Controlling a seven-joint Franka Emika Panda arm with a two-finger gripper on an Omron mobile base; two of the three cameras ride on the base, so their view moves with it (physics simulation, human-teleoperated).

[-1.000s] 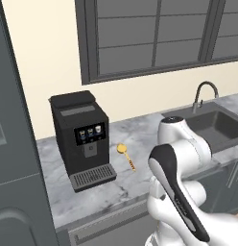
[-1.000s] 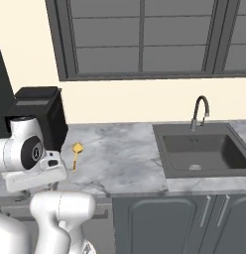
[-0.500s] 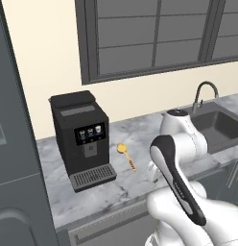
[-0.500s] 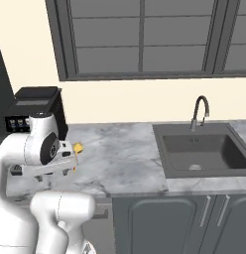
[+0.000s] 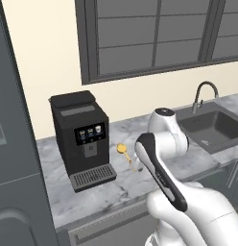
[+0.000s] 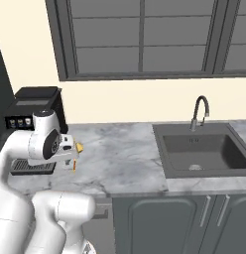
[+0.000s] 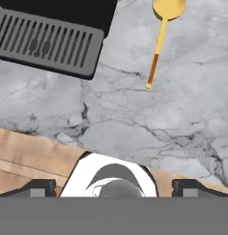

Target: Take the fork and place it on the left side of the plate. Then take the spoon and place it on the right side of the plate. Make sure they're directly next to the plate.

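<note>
Gripper (image 7: 113, 186) jaws spread wide and empty above the marble counter's (image 7: 180, 114) front edge, the spoon (image 7: 162, 27) lying beside the coffee machine's drip tray (image 7: 47, 43).

I can read no text, brand, number or sign anywhere from here. The coffee machine (image 5: 84, 136) has a small dark panel on its front with three tiny lit icons, but they are too small for me to make out as letters or figures. In the right base view that same panel sits at about 9 o'clock, and there it is just as unreadable to me. The spoon (image 7: 162, 32) carries no marking that I can see.
</note>
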